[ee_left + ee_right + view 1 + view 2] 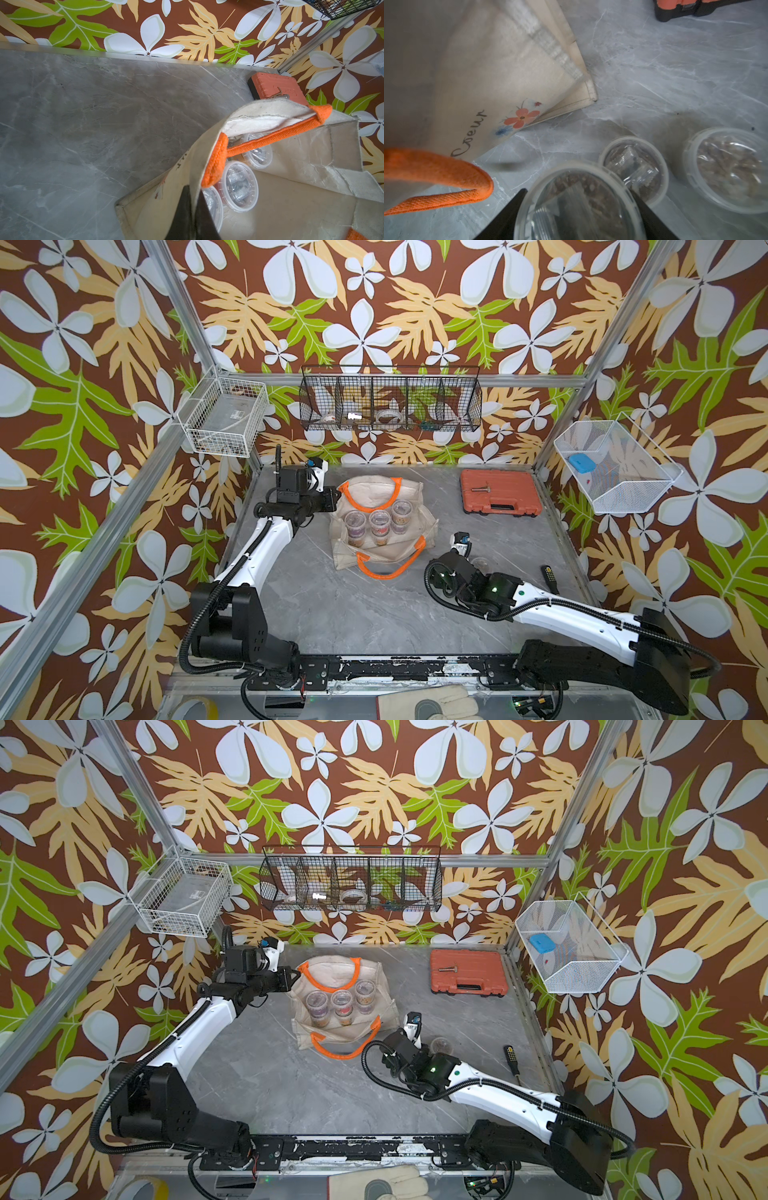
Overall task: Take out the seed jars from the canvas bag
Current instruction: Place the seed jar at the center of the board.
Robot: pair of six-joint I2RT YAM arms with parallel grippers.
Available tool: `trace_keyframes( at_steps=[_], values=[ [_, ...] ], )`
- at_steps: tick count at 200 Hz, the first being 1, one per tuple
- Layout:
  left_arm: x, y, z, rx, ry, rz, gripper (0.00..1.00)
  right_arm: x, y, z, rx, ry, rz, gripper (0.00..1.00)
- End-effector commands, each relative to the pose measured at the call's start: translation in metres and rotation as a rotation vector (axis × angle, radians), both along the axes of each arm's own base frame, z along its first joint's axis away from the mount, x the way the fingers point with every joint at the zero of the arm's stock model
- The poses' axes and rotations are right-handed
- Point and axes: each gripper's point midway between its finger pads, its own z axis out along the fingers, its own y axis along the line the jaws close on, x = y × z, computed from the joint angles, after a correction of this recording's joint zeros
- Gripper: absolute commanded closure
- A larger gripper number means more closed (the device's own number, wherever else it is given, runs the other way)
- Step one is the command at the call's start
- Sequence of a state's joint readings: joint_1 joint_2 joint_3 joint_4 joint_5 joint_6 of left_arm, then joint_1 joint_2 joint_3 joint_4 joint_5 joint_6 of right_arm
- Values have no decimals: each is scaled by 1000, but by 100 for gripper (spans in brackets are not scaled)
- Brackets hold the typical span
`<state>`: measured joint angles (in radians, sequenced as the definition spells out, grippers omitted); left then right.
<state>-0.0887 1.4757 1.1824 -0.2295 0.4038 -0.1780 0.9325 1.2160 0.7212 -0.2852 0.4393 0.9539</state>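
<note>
Right wrist: right jaws clasp seed jar (577, 207); left wrist: outstretched left jaws pinch canvas bag (199, 149).

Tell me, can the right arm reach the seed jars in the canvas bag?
Probably not yet: the right gripper is closed on another jar beside the canvas bag. Otherwise the way looks free: the left gripper holds it open, the seed jars lie uncovered.
</note>
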Motion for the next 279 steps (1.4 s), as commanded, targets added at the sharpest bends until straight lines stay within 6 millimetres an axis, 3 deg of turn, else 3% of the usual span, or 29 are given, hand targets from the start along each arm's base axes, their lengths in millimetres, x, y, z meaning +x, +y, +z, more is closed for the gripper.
trace_keyframes(
  at_steps=[1,103,187,236,279],
  values=[
    [3,2,4,4,-20,9,100,8,19,4,60,-24,24,28],
    [3,2,4,5,-21,13,100,18,42,-43,9,37,56,28],
    [3,3,5,7,-24,17,100,18,41,-69,-31,71,45,23],
    [3,3,5,6,-22,17,100,17,41,-63,-27,64,45,10],
    [3,3,5,4,-22,17,100,15,31,-28,13,16,26,4]
  ],
)
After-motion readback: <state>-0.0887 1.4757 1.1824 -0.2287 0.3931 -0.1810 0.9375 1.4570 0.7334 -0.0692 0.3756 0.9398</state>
